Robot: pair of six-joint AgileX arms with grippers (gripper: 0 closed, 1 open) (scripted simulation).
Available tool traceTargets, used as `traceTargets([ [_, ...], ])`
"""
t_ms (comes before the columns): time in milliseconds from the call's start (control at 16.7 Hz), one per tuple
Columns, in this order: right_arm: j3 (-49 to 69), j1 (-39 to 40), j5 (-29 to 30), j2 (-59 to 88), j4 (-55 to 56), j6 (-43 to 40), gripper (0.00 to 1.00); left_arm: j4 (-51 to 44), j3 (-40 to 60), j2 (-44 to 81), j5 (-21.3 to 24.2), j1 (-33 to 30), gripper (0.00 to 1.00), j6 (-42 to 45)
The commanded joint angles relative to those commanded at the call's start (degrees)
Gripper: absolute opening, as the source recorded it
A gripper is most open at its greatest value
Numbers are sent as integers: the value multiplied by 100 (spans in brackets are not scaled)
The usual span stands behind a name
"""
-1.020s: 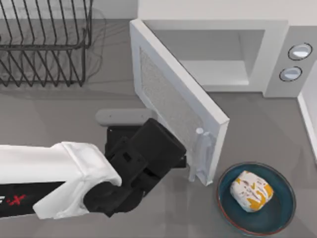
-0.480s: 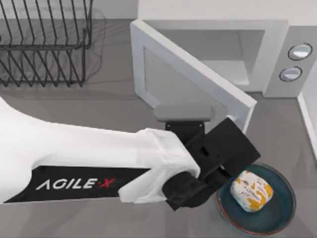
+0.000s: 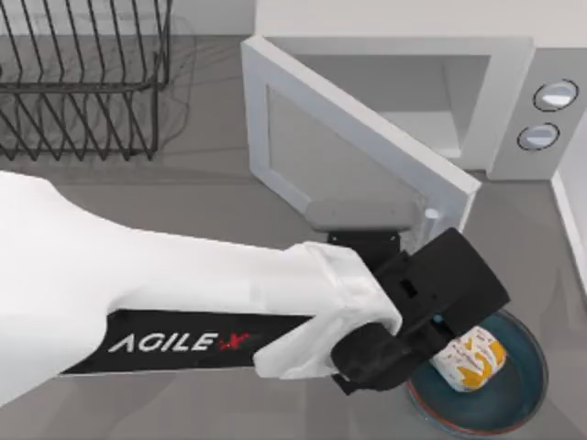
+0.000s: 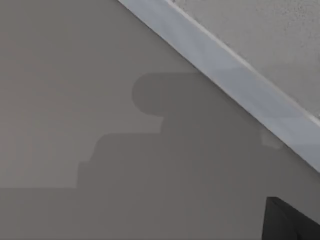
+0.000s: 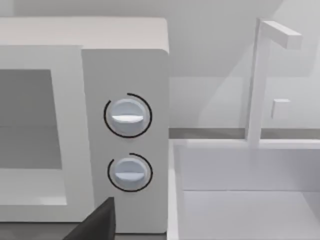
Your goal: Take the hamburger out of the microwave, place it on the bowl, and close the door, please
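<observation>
The hamburger (image 3: 474, 358) lies in the blue bowl (image 3: 530, 370) at the table's front right, partly covered by my left gripper (image 3: 442, 295). This gripper's black body sits against the outer face of the white door (image 3: 348, 156), close to its free edge and handle (image 3: 429, 216). The door stands at a slant, partly open, in front of the microwave (image 3: 394, 50), whose pale cavity (image 3: 408, 105) holds nothing I can see. In the left wrist view the door's lower edge (image 4: 235, 75) runs above bare table. The right wrist view faces the microwave's knob panel (image 5: 127, 117).
A black wire rack (image 3: 83, 82) stands at the back left. A white basin (image 5: 240, 200) with an upright post (image 5: 257, 85) sits right of the microwave, its edge at the table's right side (image 3: 570, 220). My left arm spans the table's front.
My left arm has swept right and slightly back along the door's outer face. The door has swung from wide open to a narrower angle toward the microwave. The hamburger and bowl stayed put.
</observation>
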Motion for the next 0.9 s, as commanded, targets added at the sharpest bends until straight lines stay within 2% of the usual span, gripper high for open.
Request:
traceTargets([
  [240, 0, 0, 0, 0, 0, 0, 100, -378, 667, 519, -75, -181, 0, -200],
  [600, 0, 0, 0, 0, 0, 0, 100, -1287, 2610, 1653, -205, -541, 0, -623],
  [900, 0, 0, 0, 0, 0, 0, 100, -1500, 2947, 1897, -225, -609, 0, -710],
])
